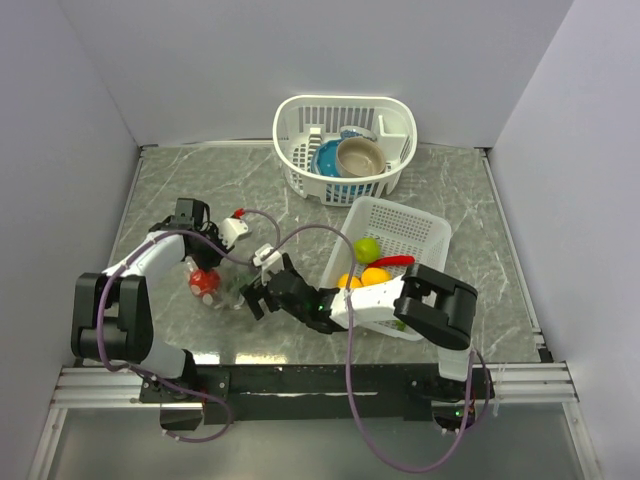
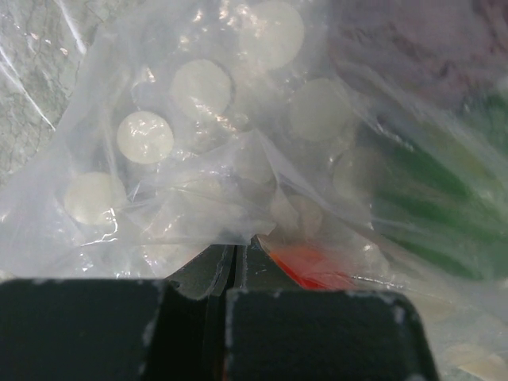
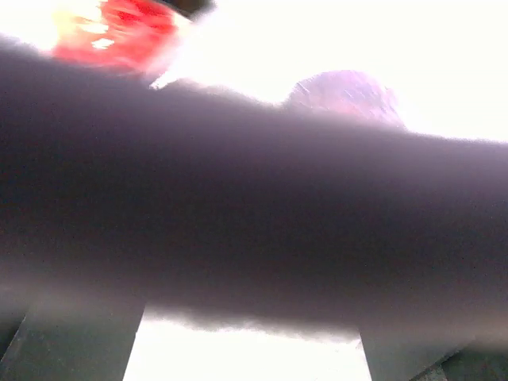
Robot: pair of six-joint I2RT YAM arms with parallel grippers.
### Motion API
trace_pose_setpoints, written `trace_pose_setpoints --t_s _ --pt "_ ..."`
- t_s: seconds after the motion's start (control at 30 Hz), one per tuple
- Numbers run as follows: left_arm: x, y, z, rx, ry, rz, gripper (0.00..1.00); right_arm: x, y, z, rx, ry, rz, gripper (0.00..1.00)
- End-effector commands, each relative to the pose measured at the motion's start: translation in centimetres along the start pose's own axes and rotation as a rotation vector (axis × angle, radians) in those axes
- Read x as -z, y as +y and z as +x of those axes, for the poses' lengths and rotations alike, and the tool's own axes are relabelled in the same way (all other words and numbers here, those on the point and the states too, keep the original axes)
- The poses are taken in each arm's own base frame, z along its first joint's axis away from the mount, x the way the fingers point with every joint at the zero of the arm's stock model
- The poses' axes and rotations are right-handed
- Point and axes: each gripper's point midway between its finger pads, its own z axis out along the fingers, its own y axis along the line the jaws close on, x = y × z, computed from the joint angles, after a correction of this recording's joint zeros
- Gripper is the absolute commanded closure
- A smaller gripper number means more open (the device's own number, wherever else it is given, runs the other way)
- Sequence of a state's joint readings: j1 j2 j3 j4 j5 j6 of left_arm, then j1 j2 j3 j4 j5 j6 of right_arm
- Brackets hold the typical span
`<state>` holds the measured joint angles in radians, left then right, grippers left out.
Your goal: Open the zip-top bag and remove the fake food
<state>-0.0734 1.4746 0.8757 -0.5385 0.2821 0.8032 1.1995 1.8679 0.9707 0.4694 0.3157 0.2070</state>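
The zip-top bag [image 1: 228, 290], clear with white dots, lies on the table left of centre with a red piece of fake food [image 1: 204, 283] inside. My left gripper [image 1: 203, 258] comes down on its far side. In the left wrist view that gripper [image 2: 235, 252] is shut on a fold of the bag [image 2: 198, 151], with red food [image 2: 317, 266] and something green [image 2: 444, 214] behind the plastic. My right gripper [image 1: 255, 292] stands open at the bag's right end. In the right wrist view its fingers [image 3: 71, 345] are spread wide, a dark blurred band crosses the picture, and red food [image 3: 119, 32] shows above it.
A white rectangular lattice basket [image 1: 420, 235] right of centre holds lime green, yellow, orange and red fake food. A rounded white basket [image 1: 300, 115] at the back holds a blue bowl [image 1: 328, 158] and a tan bowl [image 1: 360, 155]. Purple cables loop over the arms.
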Motion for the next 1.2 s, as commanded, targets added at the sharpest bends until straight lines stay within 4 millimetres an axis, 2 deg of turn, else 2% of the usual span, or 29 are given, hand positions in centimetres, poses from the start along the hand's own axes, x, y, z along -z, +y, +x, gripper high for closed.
trace_pose_setpoints --t_s 0.0,0.17,0.3,0.57,0.67,0.77,0.93,1.0,1.07,1.1,1.17 --pt "-0.1 0.1 -0.6 -0.002 -0.010 0.016 0.99 -0.4 3.5 -4.0 -0.032 -0.126 -0.122 0.00" --pt "0.0 -0.2 -1.1 0.009 -0.029 0.030 0.99 -1.5 5.0 -3.7 -0.020 -0.110 -0.181 0.00" --pt "0.1 -0.9 -1.5 0.033 -0.038 0.068 0.99 -2.9 5.6 -2.2 -0.019 -0.067 -0.190 0.00" --pt "0.9 -2.9 -1.6 0.035 -0.053 0.143 0.99 -4.7 4.9 0.1 -0.006 -0.020 -0.153 0.00" --pt "1.2 -3.8 -1.9 0.043 -0.066 0.191 0.99 -5.2 5.3 0.0 -0.015 -0.027 -0.167 0.00" --pt "1.4 -4.9 -2.4 0.059 -0.092 0.249 0.99 -5.8 6.2 -1.2 -0.029 -0.043 -0.184 0.00" --pt "1.4 -6.5 -3.0 0.080 -0.109 0.332 0.99 -5.4 6.4 -1.5 -0.020 -0.046 -0.201 0.00" --pt "1.5 -6.5 -3.1 0.082 -0.110 0.335 0.99 -5.1 6.3 -1.2 -0.023 -0.038 -0.206 0.05" --pt "1.6 -6.3 -2.9 0.074 -0.099 0.317 0.99 -4.7 6.0 -0.7 -0.026 -0.025 -0.206 0.19" --pt "1.6 -5.9 -2.8 0.071 -0.097 0.300 0.99 -4.5 5.8 -0.6 -0.034 -0.017 -0.203 0.31" --pt "2.0 -5.0 -2.7 0.067 -0.096 0.261 0.99 -3.5 5.2 -0.4 -0.045 0.001 -0.202 0.44"
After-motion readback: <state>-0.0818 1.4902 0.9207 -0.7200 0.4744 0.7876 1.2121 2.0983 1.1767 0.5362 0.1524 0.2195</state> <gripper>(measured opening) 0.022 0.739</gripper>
